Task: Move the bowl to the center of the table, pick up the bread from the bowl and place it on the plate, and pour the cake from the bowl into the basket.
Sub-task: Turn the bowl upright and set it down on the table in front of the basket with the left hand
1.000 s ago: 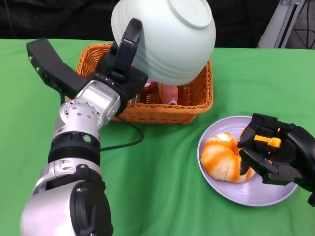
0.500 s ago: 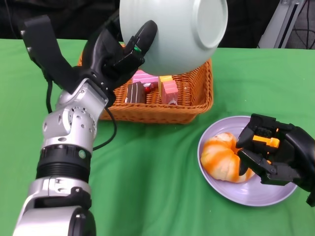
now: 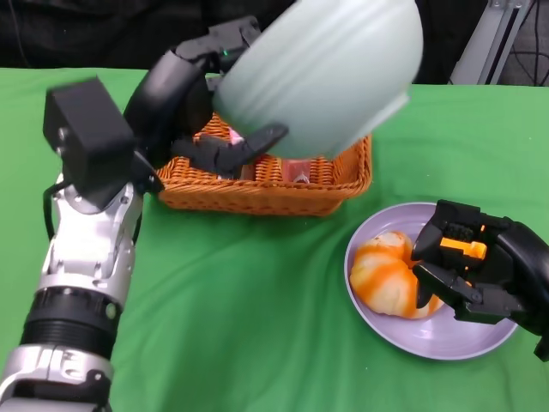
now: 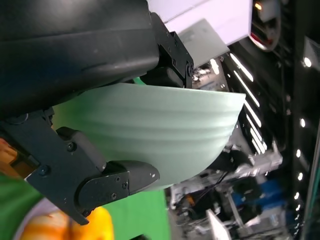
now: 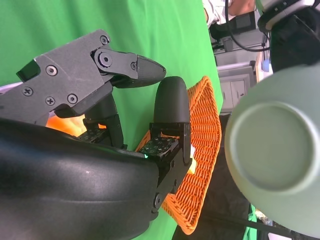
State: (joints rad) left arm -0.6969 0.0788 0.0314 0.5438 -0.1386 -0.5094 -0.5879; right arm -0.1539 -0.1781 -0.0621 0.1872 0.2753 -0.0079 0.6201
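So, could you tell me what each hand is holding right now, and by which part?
The left hand grips the bowl by its rim and ribbed side, above the basket. The right hand holds nothing; it hovers beside the bread.

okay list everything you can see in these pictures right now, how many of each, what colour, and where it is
bowl: one, pale green, held in the air above the basket, tilted
basket: one, orange wicker, far side of the table, under the bowl
cake pieces: pink, inside the basket, mostly hidden by the bowl; count cannot be told
plate: one, lilac, right of the basket, near the table's right edge
bread: one, orange and white, on the plate
table: one, covered in green cloth
left hand: one, black, grips the bowl
right hand: one, black with orange parts, over the plate beside the bread, holds nothing
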